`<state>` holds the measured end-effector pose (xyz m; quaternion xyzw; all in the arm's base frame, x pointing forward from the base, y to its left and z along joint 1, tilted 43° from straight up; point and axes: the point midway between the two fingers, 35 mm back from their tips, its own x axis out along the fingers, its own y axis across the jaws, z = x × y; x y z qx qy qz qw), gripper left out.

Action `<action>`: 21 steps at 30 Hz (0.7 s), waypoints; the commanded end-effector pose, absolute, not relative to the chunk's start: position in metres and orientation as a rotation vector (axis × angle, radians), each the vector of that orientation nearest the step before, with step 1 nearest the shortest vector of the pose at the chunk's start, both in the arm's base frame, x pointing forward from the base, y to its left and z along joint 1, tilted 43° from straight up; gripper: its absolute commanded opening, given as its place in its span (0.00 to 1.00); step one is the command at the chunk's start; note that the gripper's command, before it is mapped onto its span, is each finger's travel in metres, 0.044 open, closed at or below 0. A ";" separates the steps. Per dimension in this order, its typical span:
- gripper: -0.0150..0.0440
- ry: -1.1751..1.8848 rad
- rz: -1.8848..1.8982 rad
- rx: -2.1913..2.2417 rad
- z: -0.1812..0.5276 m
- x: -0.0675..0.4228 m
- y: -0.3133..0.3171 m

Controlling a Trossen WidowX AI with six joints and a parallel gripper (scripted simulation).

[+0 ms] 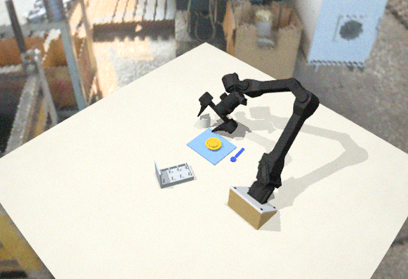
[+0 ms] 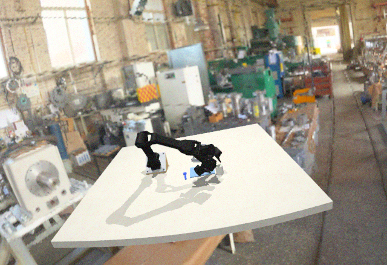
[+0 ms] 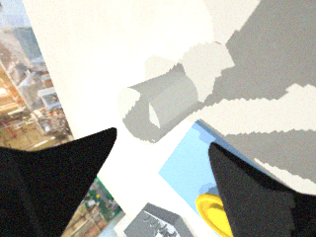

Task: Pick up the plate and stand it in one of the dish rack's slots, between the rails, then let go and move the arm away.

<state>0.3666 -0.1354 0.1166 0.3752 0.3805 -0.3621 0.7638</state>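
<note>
Tool [image 1: 210,120] wide open and empty, its finger [image 3: 257,197] hiding half the yellow plate [image 3: 213,213] in the wrist view.

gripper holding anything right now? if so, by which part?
Nothing is held. The gripper is open and empty, above the table near the gray cup. The yellow plate lies flat on the blue mat, untouched.

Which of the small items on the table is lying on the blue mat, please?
The yellow plate; the grey cup, blue spoon and dish rack all rest off the mat.
</note>
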 end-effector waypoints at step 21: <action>0.93 1.260 -0.754 0.153 0.091 0.326 -0.086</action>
